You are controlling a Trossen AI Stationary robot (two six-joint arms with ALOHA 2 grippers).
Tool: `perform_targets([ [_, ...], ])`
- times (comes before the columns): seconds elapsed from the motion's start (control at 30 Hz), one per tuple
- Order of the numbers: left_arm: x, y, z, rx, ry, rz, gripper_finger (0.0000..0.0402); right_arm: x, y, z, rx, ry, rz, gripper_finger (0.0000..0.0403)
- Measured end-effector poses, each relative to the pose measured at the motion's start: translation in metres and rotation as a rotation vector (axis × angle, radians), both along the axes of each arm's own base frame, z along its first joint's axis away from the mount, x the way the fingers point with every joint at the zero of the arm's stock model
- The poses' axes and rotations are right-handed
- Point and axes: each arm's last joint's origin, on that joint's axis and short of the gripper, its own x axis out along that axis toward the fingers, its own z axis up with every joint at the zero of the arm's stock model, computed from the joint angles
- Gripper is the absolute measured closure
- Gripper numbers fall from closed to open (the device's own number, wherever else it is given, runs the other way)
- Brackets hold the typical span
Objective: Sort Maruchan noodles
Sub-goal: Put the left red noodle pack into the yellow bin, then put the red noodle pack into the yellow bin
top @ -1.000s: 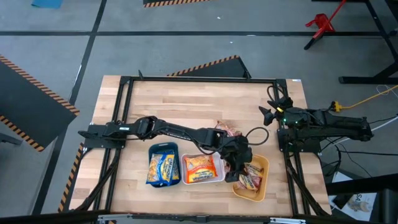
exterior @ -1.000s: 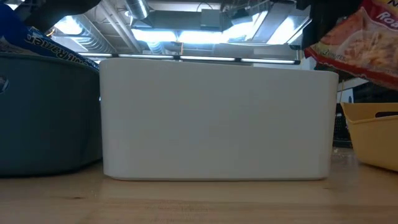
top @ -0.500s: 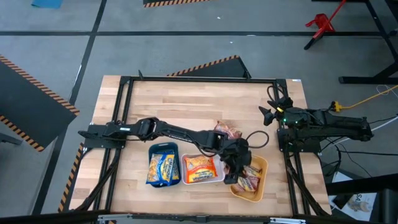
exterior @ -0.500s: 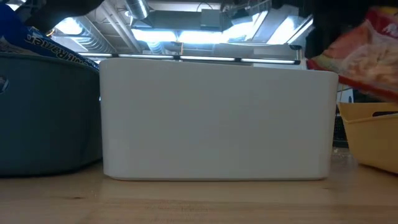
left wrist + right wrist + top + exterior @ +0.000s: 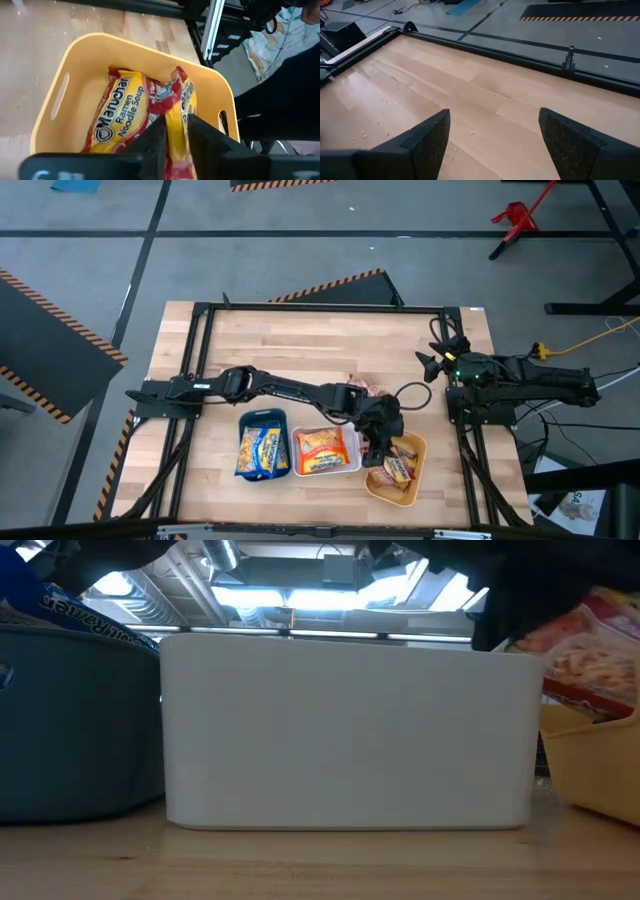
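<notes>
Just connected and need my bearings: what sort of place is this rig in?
Probably a workshop or lab: bare concrete floor with hazard-striped mats, a butcher-block table in a black metal frame, and exposed ducts overhead.

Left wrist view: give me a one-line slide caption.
Left gripper over the yellow tray, a red Maruchan packet between its fingers beside another packet lying inside.

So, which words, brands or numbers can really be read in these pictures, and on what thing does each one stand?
"Maruchan Ramen Noodle Soup": on the red and yellow crinkly plastic noodle packet lying in the yellow plastic tray, left wrist view.
Print on the second red packet, between the left gripper fingers: folded, unreadable.
White letters on the blue packet above the teal tray, low view: cut off, unreadable.
Packets in the high view: too small.
White tray: no text.
</notes>
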Motion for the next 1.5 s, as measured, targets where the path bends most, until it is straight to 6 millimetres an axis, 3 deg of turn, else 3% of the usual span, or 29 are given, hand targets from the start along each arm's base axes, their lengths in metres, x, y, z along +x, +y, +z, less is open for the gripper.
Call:
perform_targets([
  [0.3, 0.001, 0.022, 0.004, -0.009, 0.011, 0.057, 0.0286, 0.001, 0.001, 0.000, 0.013, -0.006, 0.027, 0.0109],
  [0.63, -0.035, 0.071, 0.058, 0.016, 0.138, 0.157, 0.0286, 0.008, 0.003, -0.001, 0.048, 0.023, 0.112, 0.0109],
  [0.83, -0.064, 0.099, 0.099, 0.039, 0.151, 0.235, 0.0287, 0.029, 0.004, -0.014, 0.093, 0.168, 0.179, 0.0109],
  [1.1, -0.107, 0.129, 0.151, 0.086, 0.115, 0.327, 0.0287, 0.070, 0.007, -0.042, 0.116, 0.410, 0.383, 0.0109],
  [1.33, -0.126, 0.136, 0.163, 0.108, 0.153, 0.328, 0.0287, 0.092, 0.009, -0.059, 0.182, 0.456, 0.498, 0.0109],
  [1.5, -0.129, 0.137, 0.164, 0.194, 0.111, 0.208, 0.0287, 0.099, 0.011, -0.050, 0.207, 0.414, 0.543, 0.0109],
])
